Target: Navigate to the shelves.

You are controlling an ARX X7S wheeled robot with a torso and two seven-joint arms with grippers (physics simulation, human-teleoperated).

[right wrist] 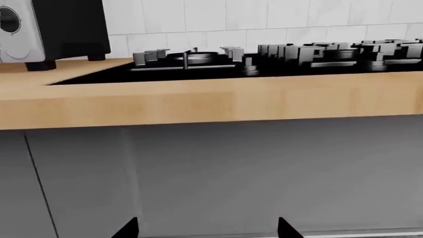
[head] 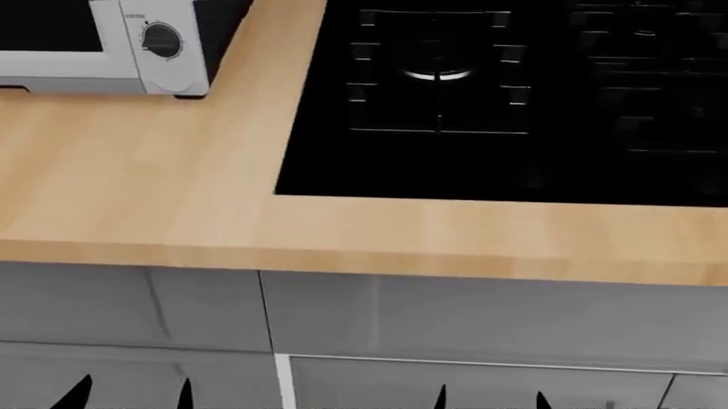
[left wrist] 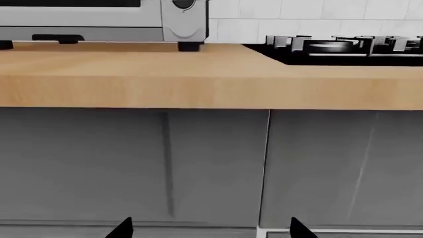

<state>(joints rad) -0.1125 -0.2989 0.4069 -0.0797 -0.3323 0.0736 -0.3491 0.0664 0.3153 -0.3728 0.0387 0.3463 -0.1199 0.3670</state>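
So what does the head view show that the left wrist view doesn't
Only the head view looks down on the cooktop, showing its black glass and burner grates from above, and takes in both pairs of fingertips: the left hand and the right hand, each with its tips apart.

Only the left wrist view shows the white tiled wall behind the counter and the toaster oven's feet.

Both share the wooden countertop, the toaster oven, the cooktop and the grey cabinet fronts. Neither shows any shelves.
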